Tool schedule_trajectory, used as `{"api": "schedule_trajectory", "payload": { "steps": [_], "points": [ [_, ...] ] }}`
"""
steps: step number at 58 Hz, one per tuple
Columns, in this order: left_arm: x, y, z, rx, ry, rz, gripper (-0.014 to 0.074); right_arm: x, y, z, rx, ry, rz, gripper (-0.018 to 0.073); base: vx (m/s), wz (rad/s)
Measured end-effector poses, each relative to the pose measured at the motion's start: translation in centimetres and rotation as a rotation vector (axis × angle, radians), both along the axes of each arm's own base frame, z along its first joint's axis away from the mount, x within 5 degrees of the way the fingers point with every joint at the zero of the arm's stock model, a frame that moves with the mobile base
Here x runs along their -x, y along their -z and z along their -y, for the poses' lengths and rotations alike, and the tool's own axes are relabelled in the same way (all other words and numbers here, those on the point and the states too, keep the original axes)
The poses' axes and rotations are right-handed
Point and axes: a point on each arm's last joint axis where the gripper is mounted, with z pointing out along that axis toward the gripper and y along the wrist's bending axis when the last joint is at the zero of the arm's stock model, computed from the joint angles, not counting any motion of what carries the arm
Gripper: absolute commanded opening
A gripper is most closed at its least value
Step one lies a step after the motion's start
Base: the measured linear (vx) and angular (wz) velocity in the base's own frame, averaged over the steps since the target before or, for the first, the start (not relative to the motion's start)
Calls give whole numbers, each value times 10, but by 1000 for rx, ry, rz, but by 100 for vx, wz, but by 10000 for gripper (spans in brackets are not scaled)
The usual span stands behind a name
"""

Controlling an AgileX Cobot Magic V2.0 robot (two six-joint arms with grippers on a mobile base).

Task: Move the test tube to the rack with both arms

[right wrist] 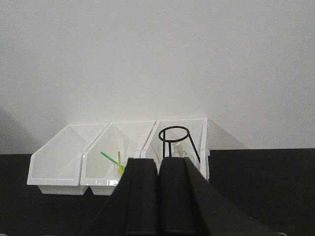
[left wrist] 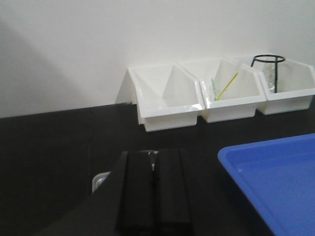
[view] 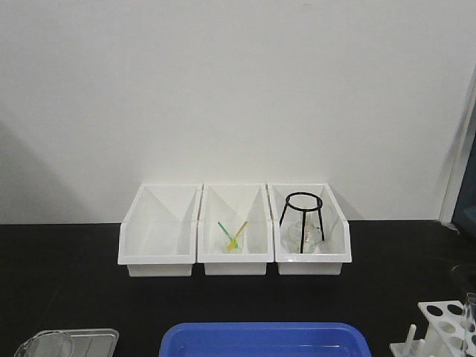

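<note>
- A plain white wall (view: pixel 238 89) rises behind a black table (view: pixel 67 282); the surface is matte and dark under even light.
- The left gripper (left wrist: pixel 155 189) shows in its wrist view with the two black fingers pressed together and nothing between them; it hangs low over the table, with something pale and metallic just beyond its tip that cannot be made out.
- The right gripper (right wrist: pixel 158 196) also has its fingers closed flat against each other, holding nothing; it points toward the wall.
- Outward from the grippers, a blue tray (view: pixel 264 338) lies at the near middle; three white bins (view: pixel 234 230) stand in a row against the wall, the middle one holding green and yellow sticks (view: pixel 233 234), the right one a black wire tripod (view: pixel 303 221) over some glassware.
- The rack (view: pixel 444 327) sits at the near right corner of the front view, cut by the frame; a slender clear upright form at its far edge may be the test tube (view: pixel 470 316), long axis vertical, but this is too faint to confirm.
- Judged from this, the rack lies on the right arm's side, so that arm is the nearer; both grippers would need to part before any grasp.
</note>
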Motion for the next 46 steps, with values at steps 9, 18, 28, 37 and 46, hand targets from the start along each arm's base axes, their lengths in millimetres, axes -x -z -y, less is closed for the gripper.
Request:
{"api": "schedule_trajectory", "payload": {
  "steps": [9, 18, 28, 37, 46],
  "points": [
    [9, 28, -3, 37, -41, 28, -3, 0, 0, 0, 0, 0, 0, -11, 0, 0],
    [13, 26, -4, 40, -43, 64, -3, 0, 0, 0, 1, 0, 0, -11, 0, 0],
    [13, 27, -4, 39, -43, 56, -3, 1, 0, 0, 2, 0, 3, -11, 0, 0],
    [13, 27, -4, 39, -43, 56, -3, 1, 0, 0, 2, 1, 3, -11, 0, 0],
    [13, 27, -4, 39, -43, 56, -3, 1, 0, 0, 2, 2, 3, -11, 0, 0]
  ]
}}
